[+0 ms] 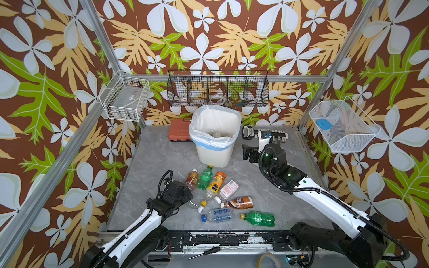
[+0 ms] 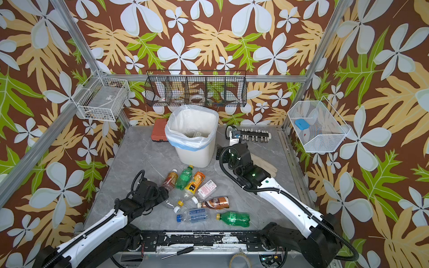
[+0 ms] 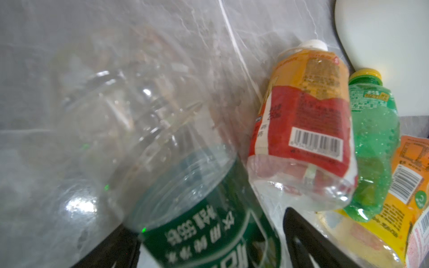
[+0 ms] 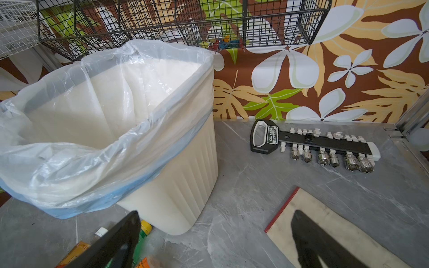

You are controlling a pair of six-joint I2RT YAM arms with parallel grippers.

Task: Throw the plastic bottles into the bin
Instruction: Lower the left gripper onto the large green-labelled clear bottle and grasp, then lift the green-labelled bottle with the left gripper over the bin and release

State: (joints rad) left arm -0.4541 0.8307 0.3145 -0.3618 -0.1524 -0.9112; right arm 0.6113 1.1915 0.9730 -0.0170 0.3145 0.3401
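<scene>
**Straddling a clear plastic bottle with a dark green label, the left tool sits low in the pile**

The left tool's two black fingers stand wide apart, one on either side of the bottle, which lies on its side on the grey marble-patterned worktop. A narrow gap shows between one finger and the label, and no grip is taken. Just beside it lie a red-and-orange-labelled bottle with a white cap, a green bottle with a yellow cap and an orange-labelled bottle, side by side.

In both top views the plastic bottles lie in a loose cluster at the near middle of the worktop, in front of the tall white plastic bin. The bin is lined with a translucent white-and-blue bag. Nearest the front edge are a brown coffee-labelled bottle, a clear blue-capped bottle and a second green bottle. The bin stands upright towards the back; something small lies at its bottom, too dim to name.

The right tool hangs to the right of the bin in both top views, its jaws spread wide with nothing between them. It is above the worktop at the edge of a beige glove. A black rail of chrome sockets lies by the back wall.
</scene>
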